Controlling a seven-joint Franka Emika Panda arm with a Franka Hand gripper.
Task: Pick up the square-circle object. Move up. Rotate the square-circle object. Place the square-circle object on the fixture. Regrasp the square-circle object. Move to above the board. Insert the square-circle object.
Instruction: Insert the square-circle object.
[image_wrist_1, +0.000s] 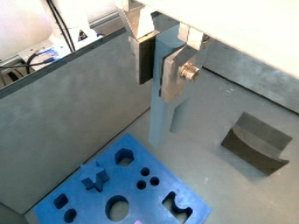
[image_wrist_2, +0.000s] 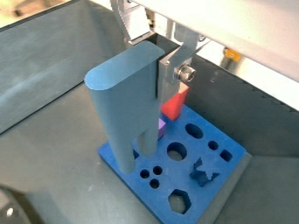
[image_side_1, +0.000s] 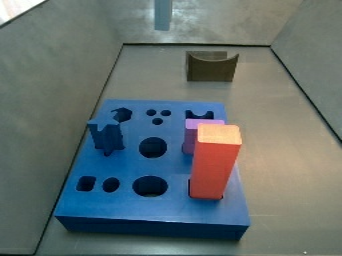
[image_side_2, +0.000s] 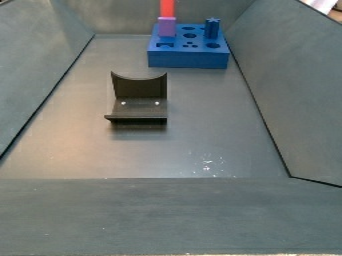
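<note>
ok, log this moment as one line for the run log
gripper: shut on square-circle object, held upright in the air | fixture: empty | board: red-orange block and dark blue peg inserted

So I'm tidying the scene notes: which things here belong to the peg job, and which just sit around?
Belong to the job:
- square-circle object, held hanging in the gripper high above the floor
- fixture, nothing on it
- board

Just there:
- tall red-orange block, standing on the board
- dark blue notched peg, standing on the board
</note>
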